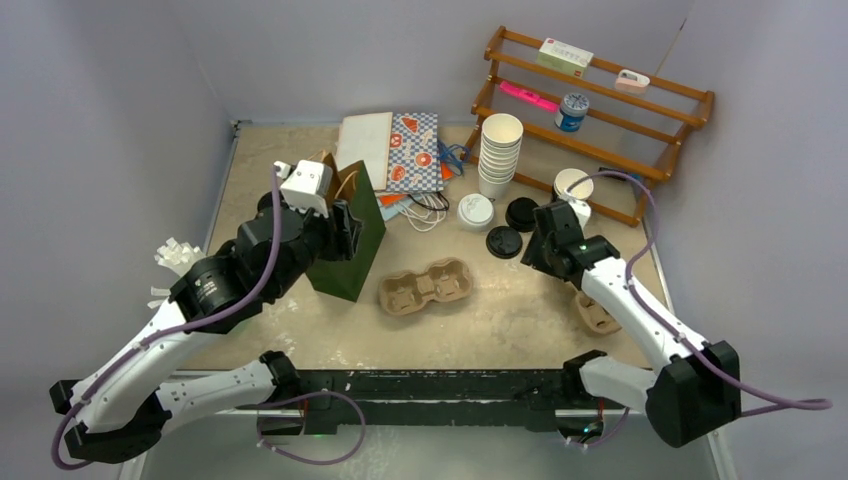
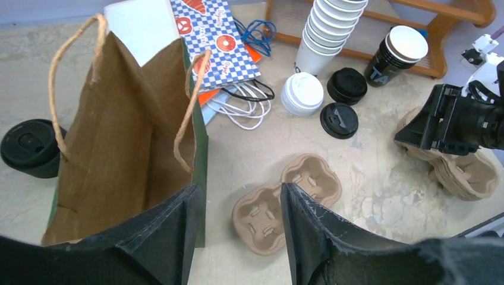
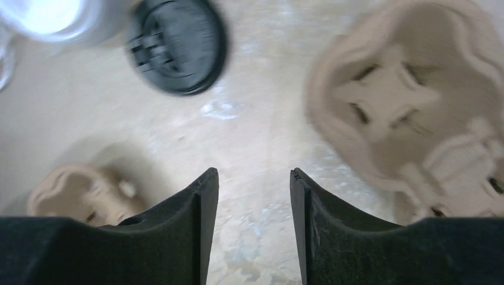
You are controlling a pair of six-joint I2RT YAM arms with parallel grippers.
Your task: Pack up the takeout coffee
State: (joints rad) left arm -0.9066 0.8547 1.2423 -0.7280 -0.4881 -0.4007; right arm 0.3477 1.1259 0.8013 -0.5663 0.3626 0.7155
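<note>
Closest to the overhead camera you have your two white and black arms, the left arm and the right arm, fixed at the near table edge. Your left gripper is at the top edge of the tall dark green paper bag with rope handles, which stands upright. Just beside the bag, on its right, lies the brown pulp two-cup carrier. Your right gripper hangs over the beige table, near two round black plastic lids and one round white plastic lid. A stack of open dark paper cups, white inside, stands upright behind the right gripper, in front of the wooden rack and near the stack of plain white paper cups. The gripper hides its lower part.

From the left wrist you see the black fingers about half apart, with nothing between them. One finger is just beside the bag's green wall; you cannot tell if it touches. The bag mouth is open and brown inside. The stack of dark cups stands at the top right, well apart from this gripper. A dark cup with a black lid stands to the left of the bag.

From the right wrist the picture is blurred. Its black fingers are moderately apart and hold nothing; only bare table is between them. One black lid is at the upper left, and a stack of brown pulp carriers is at the right.
</note>
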